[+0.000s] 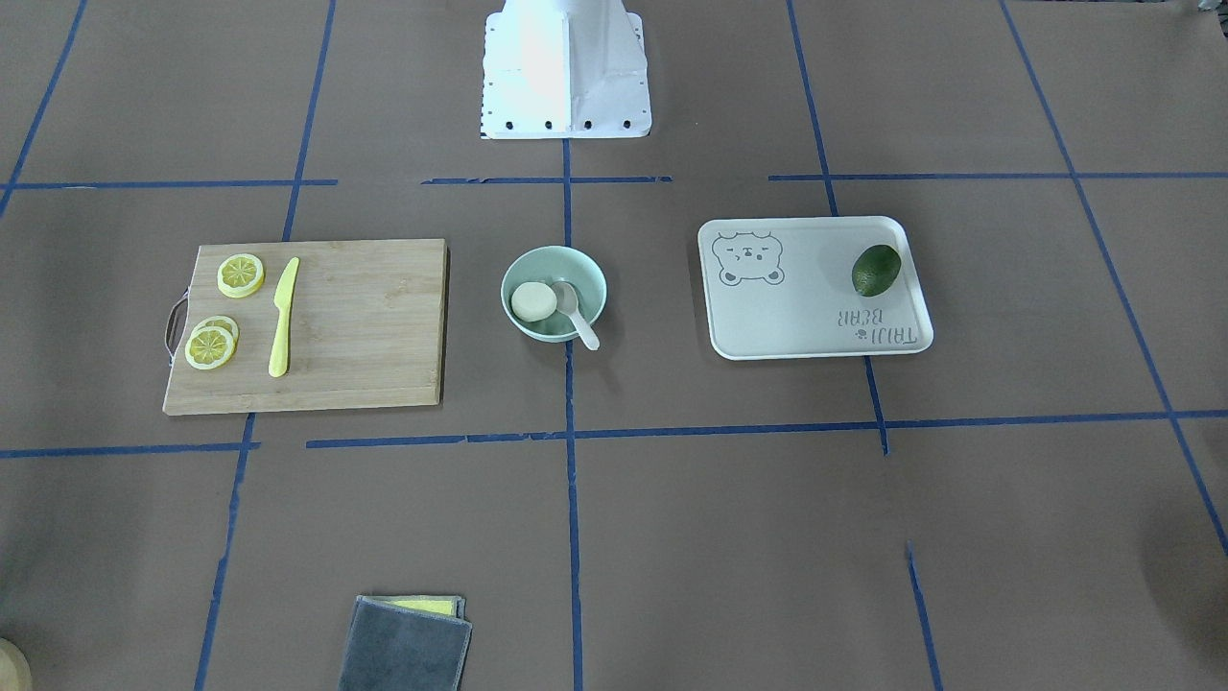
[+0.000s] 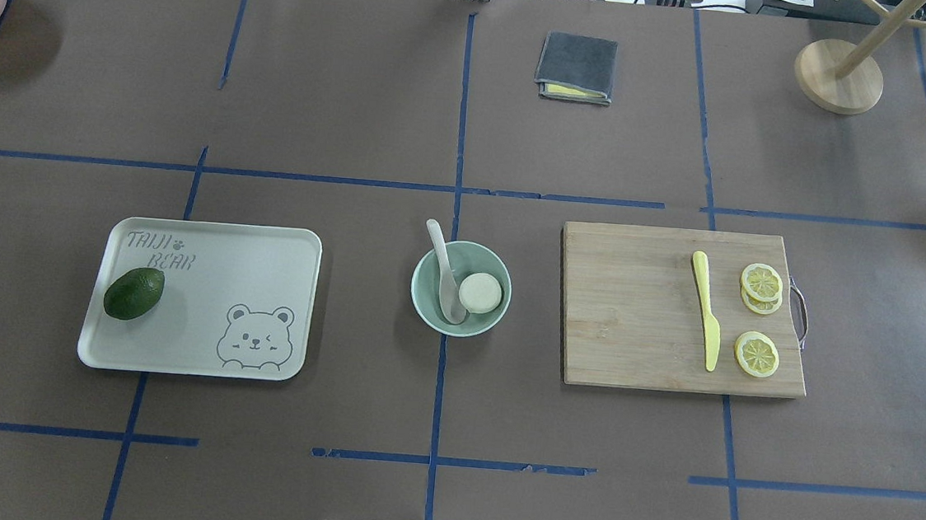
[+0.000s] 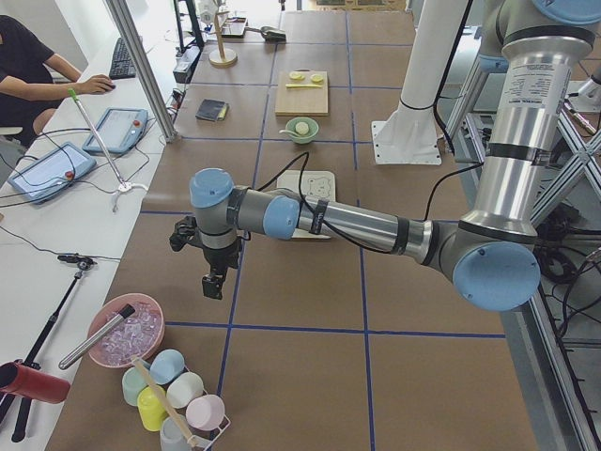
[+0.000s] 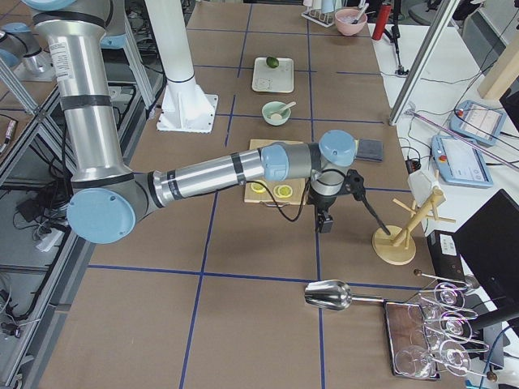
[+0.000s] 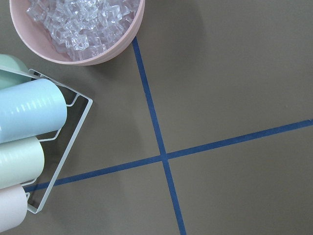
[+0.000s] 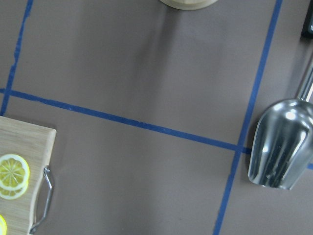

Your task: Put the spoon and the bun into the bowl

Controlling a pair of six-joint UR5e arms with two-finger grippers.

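Note:
The mint-green bowl stands at the table's middle, also in the front view. The bun lies inside it with its flat beige side up. The whitish spoon rests with its scoop in the bowl and its handle over the rim. My left gripper hangs far off at the table's left end and shows only in the side view. My right gripper hangs beyond the cutting board at the right end. I cannot tell whether either is open or shut.
A bear-printed tray holds an avocado. A cutting board carries a yellow knife and lemon slices. A grey cloth, a pink ice bowl, a metal scoop and a wooden stand lie at the edges.

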